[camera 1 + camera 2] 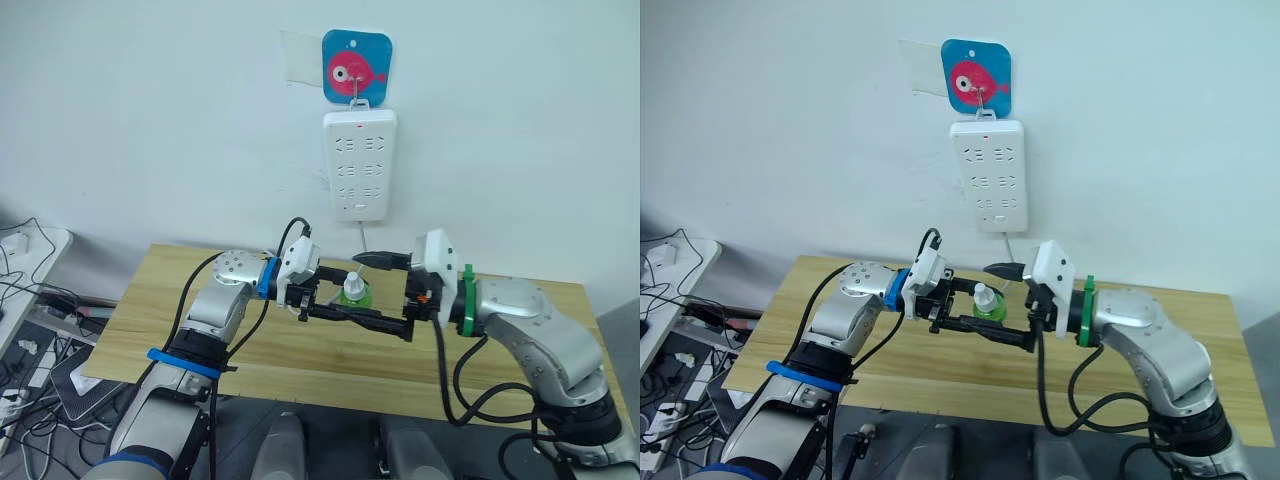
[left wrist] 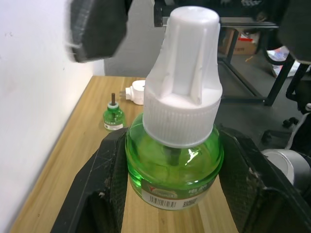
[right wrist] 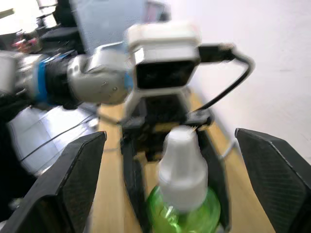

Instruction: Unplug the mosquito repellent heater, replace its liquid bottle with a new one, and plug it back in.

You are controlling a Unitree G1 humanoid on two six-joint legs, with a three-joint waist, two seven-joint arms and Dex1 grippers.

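The wooden table (image 1: 300, 360) fills the lower middle of the head views, set against a pale wall. High on that wall, at upper centre of the frame, a white power strip (image 1: 360, 165) hangs below a blue card with a pink fish (image 1: 356, 66).

Both arms meet over the middle of the table. The left gripper (image 1: 345, 306) is clamped on a green liquid bottle with a white cap (image 2: 175, 121), its two black fingers pressed against the bottle's sides low on the green glass. The bottle stands upright, at centre frame in the head views. The right gripper (image 3: 170, 194) faces it from the other side, its fingers spread wide apart on either side of the white cap and not touching it.

In the left wrist view, farther along the table near the wall, the mosquito repellent heater (image 2: 135, 91) lies on its side. Just beside it stands a second small green bottle (image 2: 113, 118), uncapped, with a dark wick sticking up.
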